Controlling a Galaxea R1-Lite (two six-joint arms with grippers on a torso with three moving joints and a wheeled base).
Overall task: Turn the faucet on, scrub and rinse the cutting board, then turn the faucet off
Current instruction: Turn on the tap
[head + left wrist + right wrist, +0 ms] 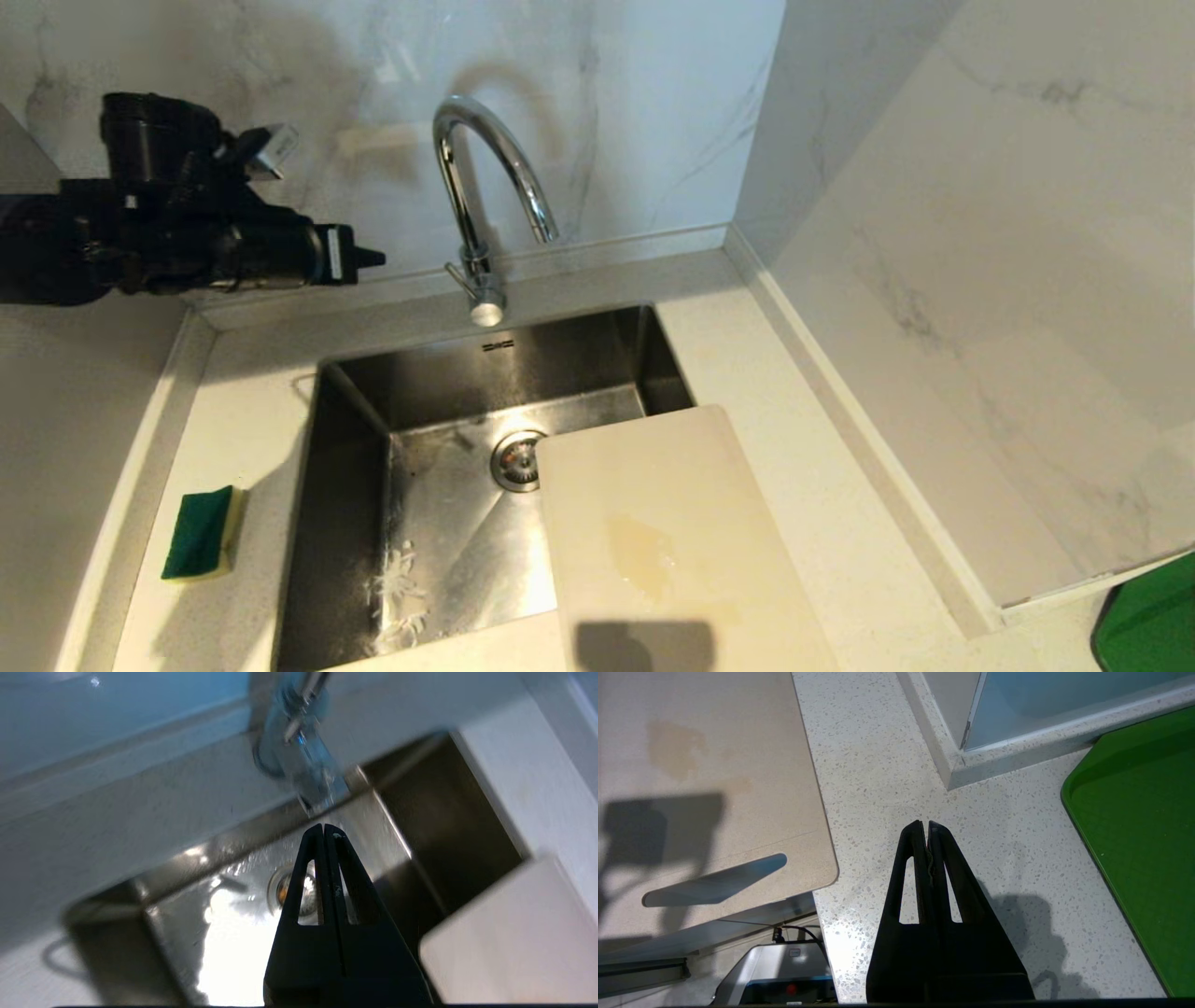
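Left tool (pixel 323 828), a black two-finger tool with its tips pressed together and nothing between them, hangs above the back left corner of the desk, level with the middle of the tall chrome gooseneck faucet (pixel 476 187). From this tool the faucet lies toward the right side of the desk, and its small round-ended lever (pixel 485 308) sits lower, at the base of the faucet, just behind the back rim of the square steel sink (pixel 355 485). In the left wrist view the joined tips point nearly at this base, but some gap remains and nothing is touched. No water runs from the spout, so I judge that the first step, opening the faucet, is not yet done. The left arm is clearly the nearer one for it. The right tool (pixel 924 826), also closed and empty, rests over the speckled pale desk (pixel 887 788) near its front edge, just beside the large cream-white rectangular plastic cutting board (pixel 653 532). This board lies over the right front part of the sink, its long axis running from front to back, with a yellowish stain on it. A green and yellow sponge (pixel 201 532) waits on the left side of the desk, and a green tray (pixel 1143 826) is at the right.
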